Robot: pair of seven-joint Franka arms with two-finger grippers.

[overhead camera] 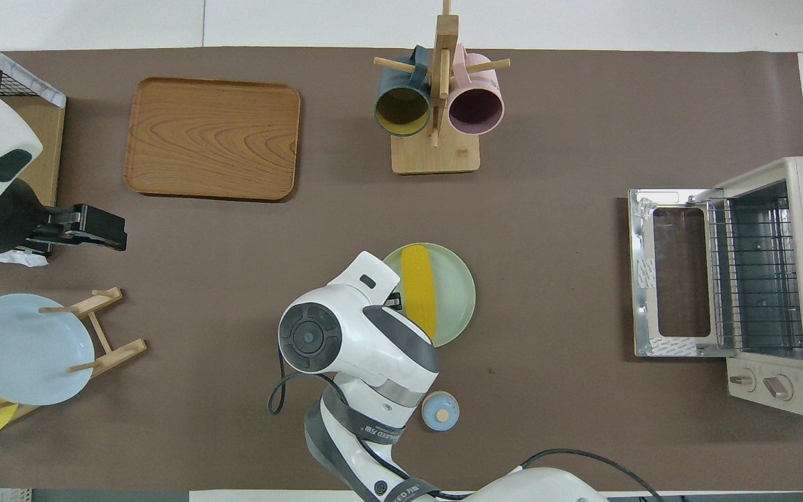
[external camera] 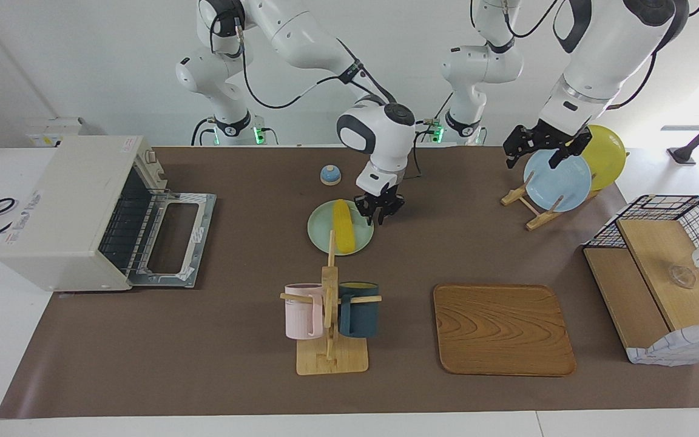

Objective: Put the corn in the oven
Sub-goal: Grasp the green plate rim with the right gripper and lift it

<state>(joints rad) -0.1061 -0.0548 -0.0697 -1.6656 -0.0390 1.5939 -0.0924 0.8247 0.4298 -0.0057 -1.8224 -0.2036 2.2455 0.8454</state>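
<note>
Right gripper [external camera: 379, 213] hangs just beside the corn [external camera: 343, 226], over the rim of the pale green plate [external camera: 319, 233] that holds it. Its fingers look drawn close but grip nothing. Left gripper [external camera: 540, 149], spread wide, waits between the blue plate [external camera: 559, 185] and the tray. The oven [external camera: 76, 209] stands open, its rack bare.

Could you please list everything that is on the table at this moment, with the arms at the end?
corn: 1, yellow, on the green plate
green plate: 1, pale green, mid-table
oven: 1, off-white, door open, right arm's end
bell: 1, blue, nearer the robots than the plate
mug stand: 1, wooden, holding a pink and a dark blue mug
tray: 1, wooden
plate rack: 1, wooden, with a blue and a yellow plate
wire basket: 1, black, left arm's end
right gripper: beside the corn, over the plate's edge
left gripper: open, between the plate rack and the tray
</note>
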